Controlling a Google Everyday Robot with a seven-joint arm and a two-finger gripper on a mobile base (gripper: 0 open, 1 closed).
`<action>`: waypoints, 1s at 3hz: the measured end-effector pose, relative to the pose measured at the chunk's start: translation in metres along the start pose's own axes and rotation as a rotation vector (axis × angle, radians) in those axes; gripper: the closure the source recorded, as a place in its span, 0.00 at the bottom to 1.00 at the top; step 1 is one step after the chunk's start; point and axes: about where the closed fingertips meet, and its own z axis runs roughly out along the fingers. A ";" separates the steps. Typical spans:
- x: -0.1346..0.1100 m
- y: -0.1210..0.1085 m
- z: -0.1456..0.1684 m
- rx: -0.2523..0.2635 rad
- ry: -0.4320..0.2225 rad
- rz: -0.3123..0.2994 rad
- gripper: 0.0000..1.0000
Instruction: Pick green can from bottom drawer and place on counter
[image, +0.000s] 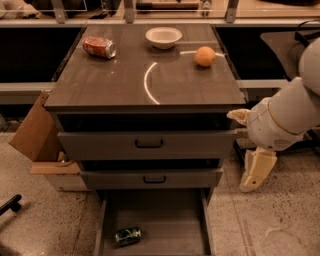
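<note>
Nearest us, the bottom drawer (170, 227) stands pulled out at 6 o'clock. Its near end is cut off by the frame edge, so we cannot see how far out it runs. The green can (128, 236) lies on its side on the drawer floor, toward 7 o'clock, near the left wall and apart from everything else. It is not yet picked, so we judge the step in hand is the approach, early in the task.

The gripper (256, 171) hangs at 4 o'clock, off the cabinet's right side and well apart from the can. It is open, and it has hold of nothing we can see.

The next move, as we read it, is to swing left and down into the drawer, clear of the middle drawer front (152, 178), and line up across the lying can. Its round side may roll.

Farther back are the upper drawer front (147, 145) and then the counter (100, 85). Its surface carries a red soda can (99, 47) at 11 o'clock, a white bowl (163, 36) at 12 and an orange (205, 56) at 1. The middle is bare for placing. The arm's upper part is cut off at 3 o'clock.
</note>
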 end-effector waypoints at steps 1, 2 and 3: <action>0.012 0.004 0.039 -0.014 -0.068 -0.010 0.00; 0.019 0.009 0.079 -0.045 -0.126 -0.001 0.00; 0.019 0.010 0.081 -0.048 -0.123 -0.001 0.00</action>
